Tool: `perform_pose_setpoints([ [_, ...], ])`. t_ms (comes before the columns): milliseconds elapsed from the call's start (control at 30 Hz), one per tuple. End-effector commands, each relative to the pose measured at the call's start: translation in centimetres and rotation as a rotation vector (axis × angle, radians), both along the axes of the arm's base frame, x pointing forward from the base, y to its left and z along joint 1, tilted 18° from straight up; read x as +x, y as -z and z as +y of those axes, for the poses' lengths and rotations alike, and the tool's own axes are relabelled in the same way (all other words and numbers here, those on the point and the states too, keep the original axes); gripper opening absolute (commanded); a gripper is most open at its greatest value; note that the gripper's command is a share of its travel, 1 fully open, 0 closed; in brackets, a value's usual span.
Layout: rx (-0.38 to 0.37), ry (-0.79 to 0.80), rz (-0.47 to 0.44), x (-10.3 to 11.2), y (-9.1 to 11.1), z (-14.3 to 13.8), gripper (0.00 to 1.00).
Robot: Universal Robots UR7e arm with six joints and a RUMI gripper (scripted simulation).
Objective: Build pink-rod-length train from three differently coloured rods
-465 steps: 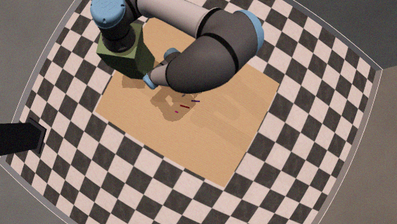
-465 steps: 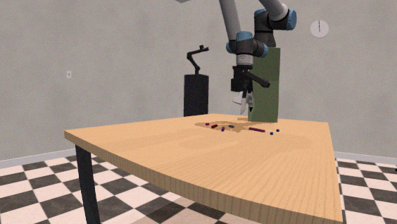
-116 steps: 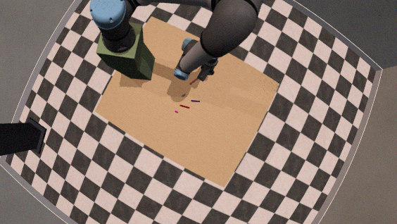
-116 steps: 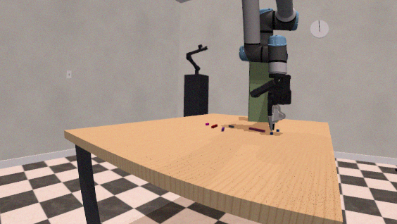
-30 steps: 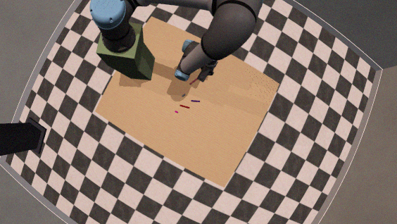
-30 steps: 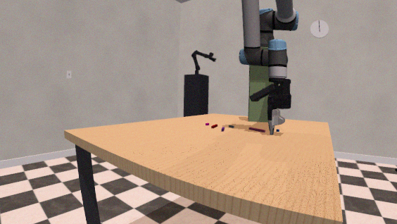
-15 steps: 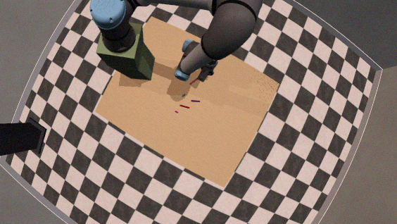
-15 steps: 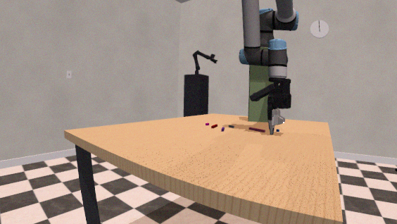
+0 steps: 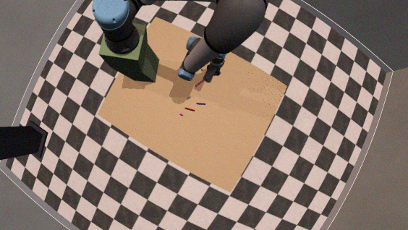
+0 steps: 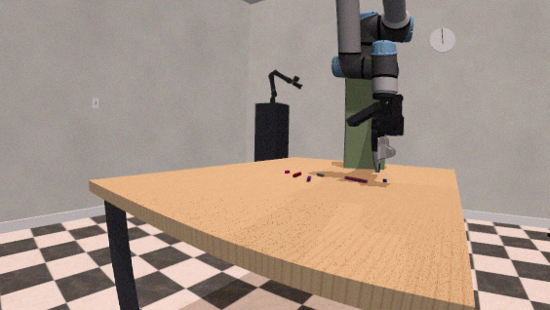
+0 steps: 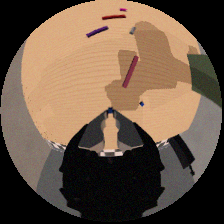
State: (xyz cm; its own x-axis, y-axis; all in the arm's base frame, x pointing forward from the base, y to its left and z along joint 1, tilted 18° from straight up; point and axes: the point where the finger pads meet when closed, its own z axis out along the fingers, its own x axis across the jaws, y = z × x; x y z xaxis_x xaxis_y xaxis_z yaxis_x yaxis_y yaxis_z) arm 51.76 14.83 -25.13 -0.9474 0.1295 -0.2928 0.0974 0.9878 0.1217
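The gripper [image 9: 207, 79] [image 10: 377, 171] [image 11: 110, 110] is closed on a blue rod [image 11: 110, 109] above the table [image 9: 173, 137] [image 10: 273, 210] [image 11: 55, 75]. Near it lies the pink rod [image 9: 199, 83] [image 10: 356, 179] [image 11: 130, 72]; farther off, red [image 9: 189, 109] [image 10: 296, 174] [image 11: 114, 17], purple [image 9: 200, 103] [image 10: 308, 178] [image 11: 97, 32], grey [image 9: 188, 98] [image 10: 320, 174] [image 11: 132, 30] and magenta [image 9: 181, 115] [image 10: 287, 172] [image 11: 123, 9] lie apart. Another blue [image 9: 202, 69] [image 10: 384, 180] [image 11: 142, 104] sits near the gripper.

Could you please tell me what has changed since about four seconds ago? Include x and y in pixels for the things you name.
The gripper [image 9: 207, 79] [image 10: 377, 170] [image 11: 110, 110] went down, closed on one blue rod [image 11: 110, 108] and lifted it off the table. In the background, the small black arm [image 10: 273, 87] lowered its tip. The other blue rod [image 9: 202, 69] [image 10: 384, 180] [image 11: 142, 104] and the pink, grey, purple, red and magenta rods stayed put.
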Motion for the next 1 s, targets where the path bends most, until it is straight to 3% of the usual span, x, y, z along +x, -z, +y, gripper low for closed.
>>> perform_pose_setpoints([
  [0,0.001,0.000,0.003,-1.1,-3.2,-0.4,0.00],
  [367,0.001,0.000,0.003,-1.9,-5.5,-0.6,0.00],
  [967,0.001,0.001,0.002,-1.8,-5.6,-0.5,0.00],
])
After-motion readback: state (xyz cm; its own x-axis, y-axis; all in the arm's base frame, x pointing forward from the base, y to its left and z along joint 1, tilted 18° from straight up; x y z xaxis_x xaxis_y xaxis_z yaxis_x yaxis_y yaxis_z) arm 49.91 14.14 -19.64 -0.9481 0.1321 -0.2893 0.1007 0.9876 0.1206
